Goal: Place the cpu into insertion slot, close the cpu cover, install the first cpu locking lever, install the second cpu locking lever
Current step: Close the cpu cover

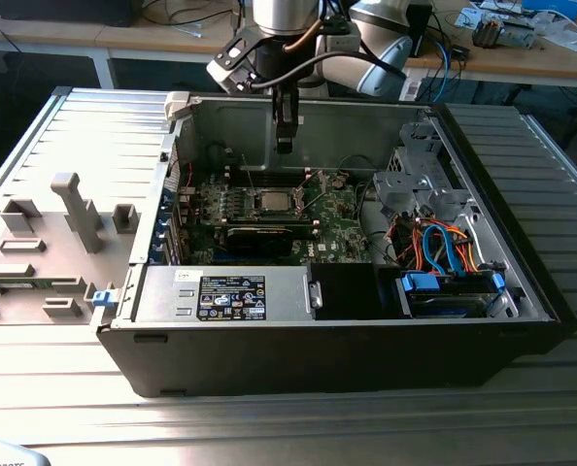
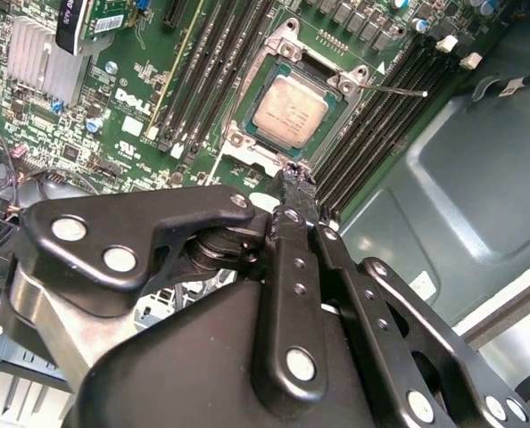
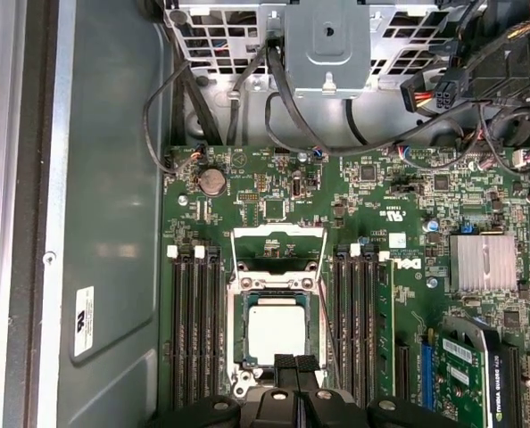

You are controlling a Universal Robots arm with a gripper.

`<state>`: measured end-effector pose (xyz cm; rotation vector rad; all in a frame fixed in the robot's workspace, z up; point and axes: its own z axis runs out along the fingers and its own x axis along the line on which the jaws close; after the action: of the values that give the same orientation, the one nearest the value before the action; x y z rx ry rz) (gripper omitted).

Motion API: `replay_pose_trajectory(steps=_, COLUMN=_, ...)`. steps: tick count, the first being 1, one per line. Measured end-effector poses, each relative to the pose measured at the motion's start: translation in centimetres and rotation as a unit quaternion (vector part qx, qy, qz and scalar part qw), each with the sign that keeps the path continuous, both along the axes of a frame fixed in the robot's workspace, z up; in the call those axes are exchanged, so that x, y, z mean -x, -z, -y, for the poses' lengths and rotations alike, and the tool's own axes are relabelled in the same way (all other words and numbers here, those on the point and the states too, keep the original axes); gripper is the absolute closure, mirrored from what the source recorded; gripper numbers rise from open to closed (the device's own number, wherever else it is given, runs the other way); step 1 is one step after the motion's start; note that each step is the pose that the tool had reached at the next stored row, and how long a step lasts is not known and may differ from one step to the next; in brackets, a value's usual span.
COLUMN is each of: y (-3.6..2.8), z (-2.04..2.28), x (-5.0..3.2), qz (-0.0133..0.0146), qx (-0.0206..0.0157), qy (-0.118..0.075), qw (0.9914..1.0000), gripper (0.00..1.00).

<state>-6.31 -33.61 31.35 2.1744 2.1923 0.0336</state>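
cpu (image 3: 281, 332) sits flat in the insertion slot (image 3: 239, 343), silver top up, mid motherboard (image 3: 354, 205), inside the open computer case (image 1: 366, 340) on the table (image 1: 269, 427). cpu cover (image 3: 278, 236) stands swung open on the slot's side toward the drive cage, exterior view's right; not down yet. One locking lever (image 2: 399, 88) looks unlatched, hard to be sure. tool (image 1: 285, 146) hangs above the slot, well clear, fingers pressed together, gripping nothing. Step in hand is likely cover closing: push on the cover's frame, not the chip top, bring it down evenly, keep lever wires out from under it.
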Motion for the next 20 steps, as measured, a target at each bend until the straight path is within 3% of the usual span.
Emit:
replay_pose_trajectory(steps=9, y=-0.12, z=0.0, x=-0.22, qz=-0.0005, qx=0.0001, qy=0.0, qw=1.0, gripper=0.89)
replay_pose_trajectory(steps=17, y=-0.07, z=0.0, x=-1.28, qz=-0.0016, qx=0.0, qy=0.0, qw=1.0, gripper=0.89)
replay_pose_trajectory(steps=18, y=-0.05, z=0.0, x=-1.6, qz=-0.0068, qx=0.0001, qy=0.0, qw=0.99998, gripper=0.89)
replay_pose_trajectory(steps=19, y=-0.01, z=0.0, x=-1.98, qz=-0.0153, qx=0.0001, qy=0.0, qw=0.99988, gripper=0.89)
replay_pose_trajectory(steps=20, y=0.0, z=0.0, x=-2.17, qz=-0.0197, qx=0.0001, qy=0.0, qw=0.99981, gripper=0.89)
